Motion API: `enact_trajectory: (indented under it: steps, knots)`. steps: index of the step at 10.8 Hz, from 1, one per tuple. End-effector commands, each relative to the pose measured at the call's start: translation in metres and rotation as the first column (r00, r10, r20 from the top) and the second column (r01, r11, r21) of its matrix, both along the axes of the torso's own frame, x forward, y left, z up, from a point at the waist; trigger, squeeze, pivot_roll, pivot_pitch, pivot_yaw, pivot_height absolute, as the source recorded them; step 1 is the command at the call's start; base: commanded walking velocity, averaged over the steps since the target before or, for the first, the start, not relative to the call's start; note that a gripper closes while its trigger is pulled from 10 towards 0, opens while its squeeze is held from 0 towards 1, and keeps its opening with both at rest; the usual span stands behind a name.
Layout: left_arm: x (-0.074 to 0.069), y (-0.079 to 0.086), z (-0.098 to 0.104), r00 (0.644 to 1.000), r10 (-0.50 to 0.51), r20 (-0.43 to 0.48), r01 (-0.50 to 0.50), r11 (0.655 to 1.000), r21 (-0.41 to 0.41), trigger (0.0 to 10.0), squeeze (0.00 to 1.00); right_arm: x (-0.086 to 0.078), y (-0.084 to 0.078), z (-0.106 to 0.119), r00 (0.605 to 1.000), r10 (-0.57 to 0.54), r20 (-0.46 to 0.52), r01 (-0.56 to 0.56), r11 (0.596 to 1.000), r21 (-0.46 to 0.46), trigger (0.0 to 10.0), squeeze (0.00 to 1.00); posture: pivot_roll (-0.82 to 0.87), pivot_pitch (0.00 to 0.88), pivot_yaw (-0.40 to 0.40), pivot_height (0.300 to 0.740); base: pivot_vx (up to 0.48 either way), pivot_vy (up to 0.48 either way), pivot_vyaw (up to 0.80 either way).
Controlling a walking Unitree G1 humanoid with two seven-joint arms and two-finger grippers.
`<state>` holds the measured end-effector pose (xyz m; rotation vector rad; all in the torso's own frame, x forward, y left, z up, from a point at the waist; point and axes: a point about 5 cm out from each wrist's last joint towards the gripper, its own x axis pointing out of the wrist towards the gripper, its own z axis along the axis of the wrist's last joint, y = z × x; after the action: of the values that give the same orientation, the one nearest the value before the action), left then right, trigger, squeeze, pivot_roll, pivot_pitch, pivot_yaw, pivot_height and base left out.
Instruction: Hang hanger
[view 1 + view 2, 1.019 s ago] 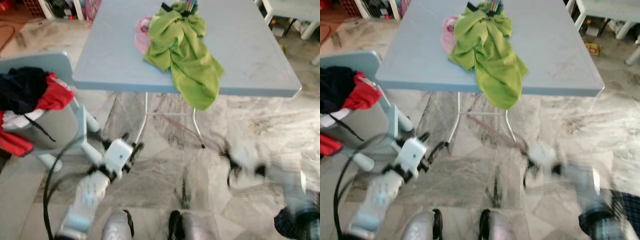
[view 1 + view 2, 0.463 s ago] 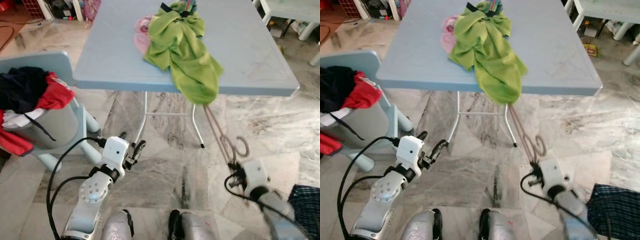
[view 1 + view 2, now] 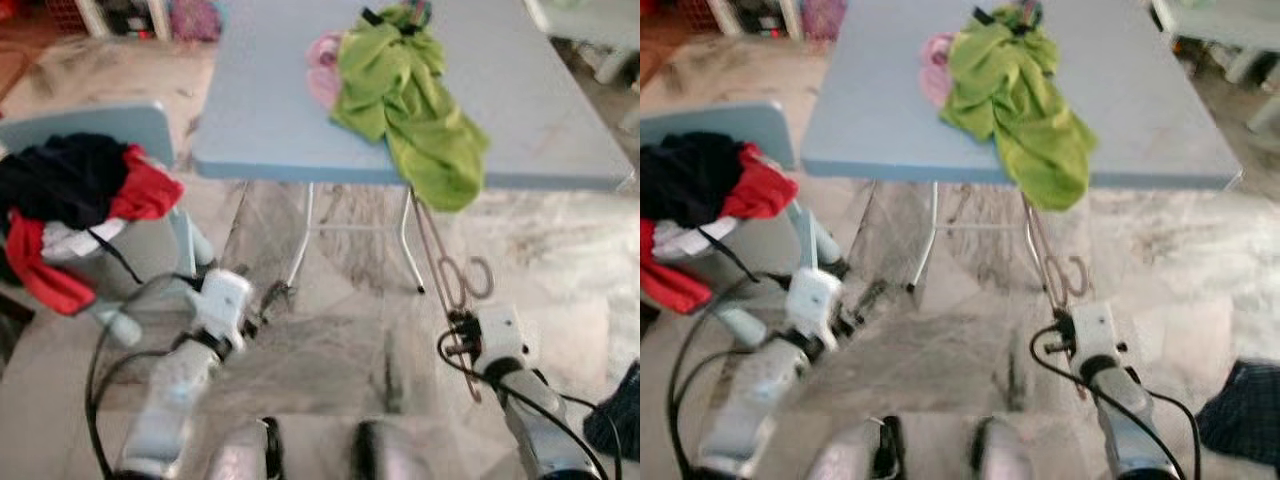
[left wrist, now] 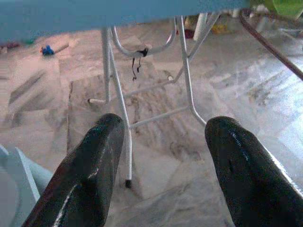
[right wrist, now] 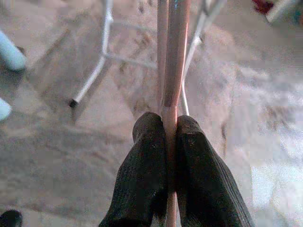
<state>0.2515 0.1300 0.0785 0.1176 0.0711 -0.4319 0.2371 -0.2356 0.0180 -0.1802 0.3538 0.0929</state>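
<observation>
- A marble floor (image 3: pixel 560 260) runs across the lower half of the head views.
- A blue table (image 3: pixel 270 110) on thin white legs spans the top of the frame.
- A grey chair (image 3: pixel 140 240) at centre left carries a heap of dark and red clothes (image 3: pixel 80 195).
- A green garment (image 3: pixel 415 100) lies at top centre, drooping over the table's near edge.
- The left gripper (image 4: pixel 163 165), lower left, hangs above the floor with its fingers spread apart and nothing between them.
- The right gripper (image 5: pixel 171 142), lower right, is clamped on the pink hanger (image 3: pixel 455 275), which slants up from it to under the garment, hook curling just above the gripper.
</observation>
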Motion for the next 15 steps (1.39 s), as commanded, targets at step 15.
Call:
enact_trajectory:
  steps: [15]
  knots:
    - [-0.010, -0.015, 0.002, 0.989, -0.146, -0.016, 0.146, 0.989, -0.022, 10.0, 0.00, 0.007, -0.002, 0.002, 0.976, -0.218, -0.021, 0.218, 0.976, 0.026, 10.0, 0.00, 0.00, 0.200, -0.043, 0.740, 0.134, 0.338, -0.78]
